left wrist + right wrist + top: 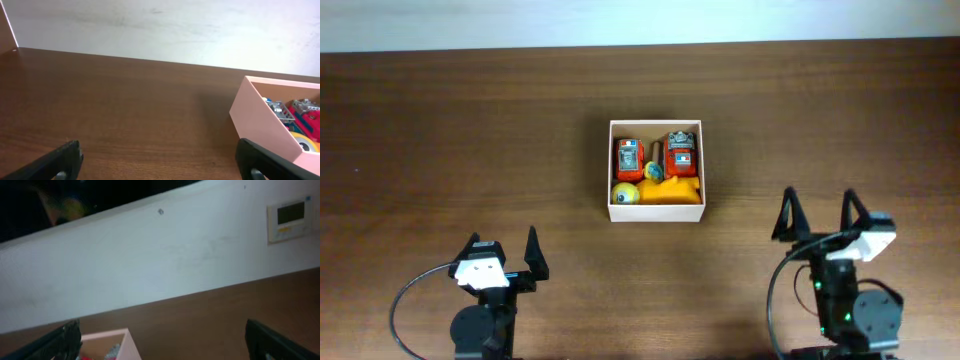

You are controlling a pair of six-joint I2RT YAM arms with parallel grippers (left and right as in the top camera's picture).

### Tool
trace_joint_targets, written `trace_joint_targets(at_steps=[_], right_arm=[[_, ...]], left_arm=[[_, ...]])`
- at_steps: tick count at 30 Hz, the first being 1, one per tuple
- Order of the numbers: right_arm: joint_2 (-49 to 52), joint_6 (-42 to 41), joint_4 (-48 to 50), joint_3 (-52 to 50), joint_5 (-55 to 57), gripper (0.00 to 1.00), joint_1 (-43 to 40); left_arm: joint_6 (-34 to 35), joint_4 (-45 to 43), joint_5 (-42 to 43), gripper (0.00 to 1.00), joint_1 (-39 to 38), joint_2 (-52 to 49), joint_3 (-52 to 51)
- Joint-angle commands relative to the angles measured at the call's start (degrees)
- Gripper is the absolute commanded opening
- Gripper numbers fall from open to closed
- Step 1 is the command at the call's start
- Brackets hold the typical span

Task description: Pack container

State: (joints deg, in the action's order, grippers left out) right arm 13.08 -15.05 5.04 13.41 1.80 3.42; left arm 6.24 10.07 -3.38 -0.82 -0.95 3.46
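One broad dark-brown wooden table [470,120] fills the overhead view and runs ahead of both pincers to a pale wall [165,265]. At the near edge, the left pincer [503,250] hovers well above bare wood with its two black fingers [67,160] spread as wide as they go and nothing between them. The right pincer [820,215] is likewise fully agape and empty-handed, standing slightly further forward than its partner. Between the two and well ahead of them rests the container [656,213], a small square shallow box with thin white walls, flat on the table and touched by neither pincer. It lies ahead and to the right of the left pincer, whose camera catches its near corner [260,125], and ahead and to the left of the right pincer, whose camera shows only a corner of its rim [112,335]. High on the wall, up and to the right of the right pincer, hangs a white control panel [290,220]. Inside the container, two orange-red toy cars [629,157] lie side by side along the wall farthest from the pincers. A yellow block [672,192] fills the near corner on the right pincer's side. A round yellow toy [625,193] sits in the near corner on the left pincer's side, and a tiny blue-and-yellow piece [653,171] lies between the cars.
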Motion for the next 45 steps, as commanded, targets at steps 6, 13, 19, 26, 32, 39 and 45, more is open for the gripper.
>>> trace_joint_targets(at_steps=[6, 13, 19, 26, 32, 39, 45], right_arm=[[-8.7, 8.1, -0.6, -7.3, -1.7, 0.99, 0.3], [-12.4, 8.8, -3.1, -11.0, -3.2, 0.99, 0.3], [-12.9, 8.8, -4.5, -13.1, -5.2, 0.99, 0.3], [-12.7, 8.8, -9.3, -13.1, -5.2, 0.99, 0.3], [-12.0, 8.8, -9.3, -13.1, -5.2, 0.99, 0.3], [-12.0, 8.8, -9.3, -13.1, -5.2, 0.99, 0.3], [-12.0, 8.8, -9.3, -13.1, -5.2, 0.99, 0.3]], left_arm=[[0.1, -0.1, 0.6, 0.99, 0.2, 0.3, -0.5], [0.1, -0.1, 0.6, 0.99, 0.2, 0.3, -0.5], [0.1, -0.1, 0.6, 0.99, 0.2, 0.3, -0.5], [0.1, -0.1, 0.6, 0.99, 0.2, 0.3, -0.5], [0.1, -0.1, 0.6, 0.99, 0.2, 0.3, -0.5], [0.1, -0.1, 0.6, 0.99, 0.2, 0.3, -0.5], [0.1, -0.1, 0.6, 0.99, 0.2, 0.3, -0.5]])
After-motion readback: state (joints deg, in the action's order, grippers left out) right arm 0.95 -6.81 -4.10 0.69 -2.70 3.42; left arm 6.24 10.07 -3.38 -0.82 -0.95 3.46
